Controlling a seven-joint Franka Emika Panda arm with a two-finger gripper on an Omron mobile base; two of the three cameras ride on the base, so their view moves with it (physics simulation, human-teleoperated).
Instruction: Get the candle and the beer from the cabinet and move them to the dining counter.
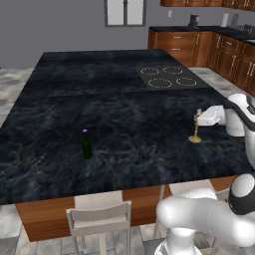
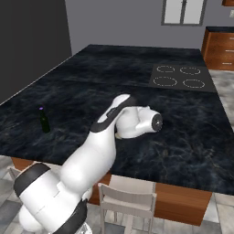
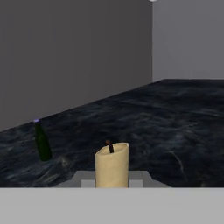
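On the dining counter (image 1: 124,99), a black grey-veined marble top, the beer (image 1: 86,144) stands upright toward the left part of the near edge, a slim dark green bottle with a purple cap. From the right base camera the bottle (image 2: 44,121) sits near the left edge of the counter (image 2: 183,119), well apart from the arm. In the hand view the bottle (image 3: 42,142) stands on the dark top (image 3: 175,122) to the left of the candle (image 3: 112,165).

Farther right, toward the right edge of the counter, the candle (image 1: 196,128) stands upright with its flared brass base on or just above the marble; I cannot tell which. The gripper (image 1: 200,118) reaches in from the right and is pinched on the upper part of the candle. Beyond it, the four-ring cooktop (image 1: 168,77) is set into the far right part of the top.

Two pale chairs (image 1: 99,219) stand below the near edge of the counter.
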